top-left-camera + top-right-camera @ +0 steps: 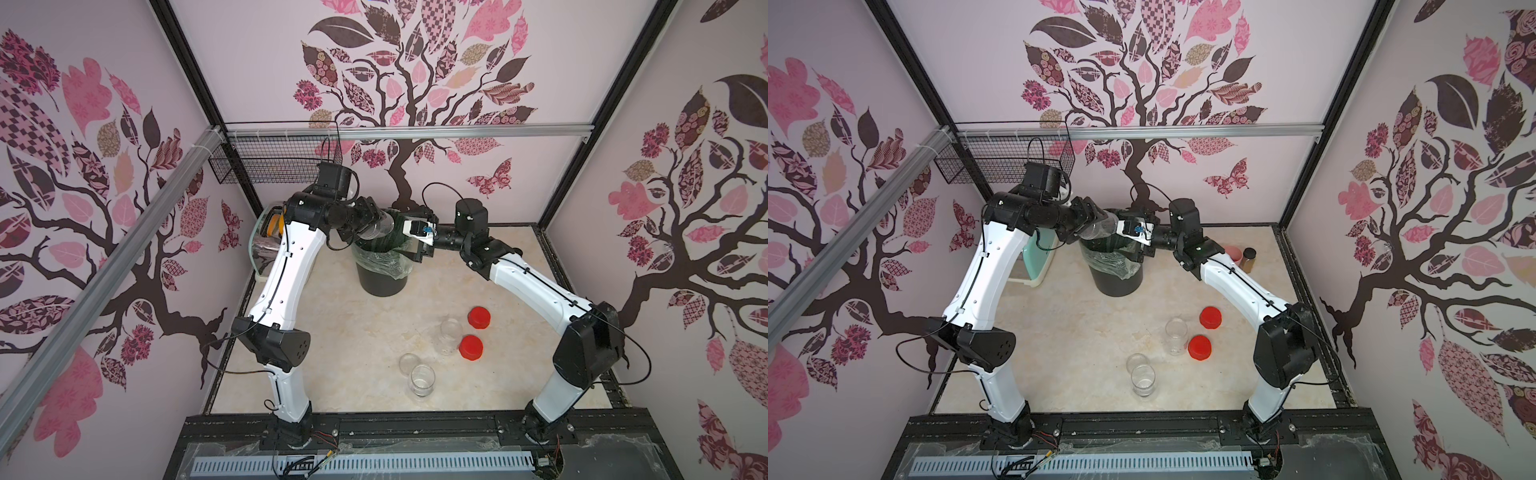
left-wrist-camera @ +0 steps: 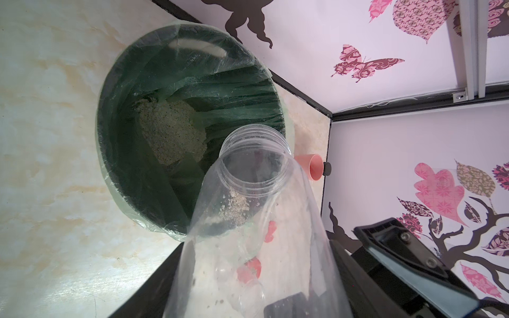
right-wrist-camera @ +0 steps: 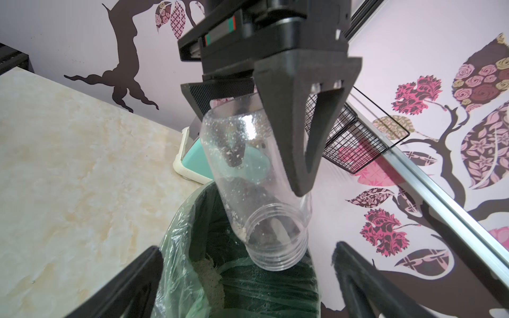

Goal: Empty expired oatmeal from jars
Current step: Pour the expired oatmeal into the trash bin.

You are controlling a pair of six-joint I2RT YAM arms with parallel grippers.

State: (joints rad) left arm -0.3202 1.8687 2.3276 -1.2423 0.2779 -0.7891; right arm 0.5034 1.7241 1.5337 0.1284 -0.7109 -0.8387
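Left gripper (image 3: 267, 170) pinched jar (image 3: 264, 209), mouth down over bin (image 2: 110, 154); right gripper (image 3: 248, 247) spread wide, empty. Oatmeal (image 2: 234, 206) crumbs clung at neck, so steeper tip plus shake looked wise.

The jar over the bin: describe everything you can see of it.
The jar looks like clear plastic, round, with a threaded neck and no lid. The left gripper clamps its body near the base, tilting its mouth down over the lined bin. Nearly empty: only oatmeal crumbs cling inside.
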